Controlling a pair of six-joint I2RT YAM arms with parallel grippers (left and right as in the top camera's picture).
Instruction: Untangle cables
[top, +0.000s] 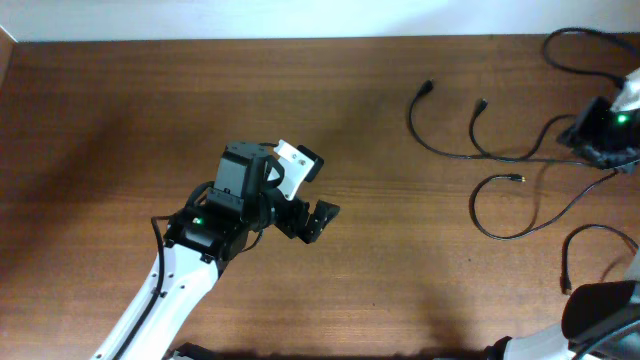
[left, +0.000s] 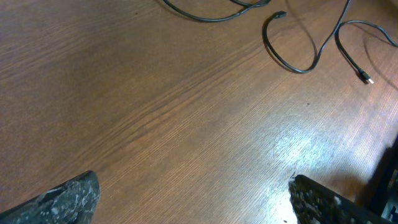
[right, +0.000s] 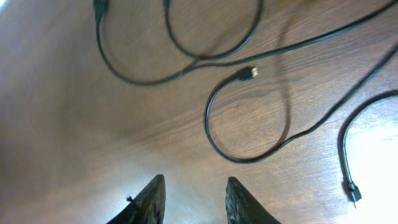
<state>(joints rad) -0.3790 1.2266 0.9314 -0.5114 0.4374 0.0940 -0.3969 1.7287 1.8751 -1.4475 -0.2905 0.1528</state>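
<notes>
Thin black cables (top: 500, 157) with small plugs lie in loose loops on the right part of the brown wooden table (top: 150, 120). From overhead, my white left arm (top: 150, 300) reaches in from the lower left, and my left gripper (top: 318, 192) sits over bare wood near the middle, well apart from the cords. My right gripper (top: 592, 135) sits at the far right edge, beside the cords' trailing ends.

My left wrist camera shows what the overhead cannot: my two dark fingertips (left: 62, 199) stand wide apart with only wood grain between them, and the cables (left: 297, 71) lie far ahead at the top.

My right wrist camera looks down on the cables (right: 206, 124), one loop ending in a metal-tipped plug (right: 250, 73). My right gripper (right: 196, 186) has a narrow gap between its fingers (right: 152, 199), nothing in it.
</notes>
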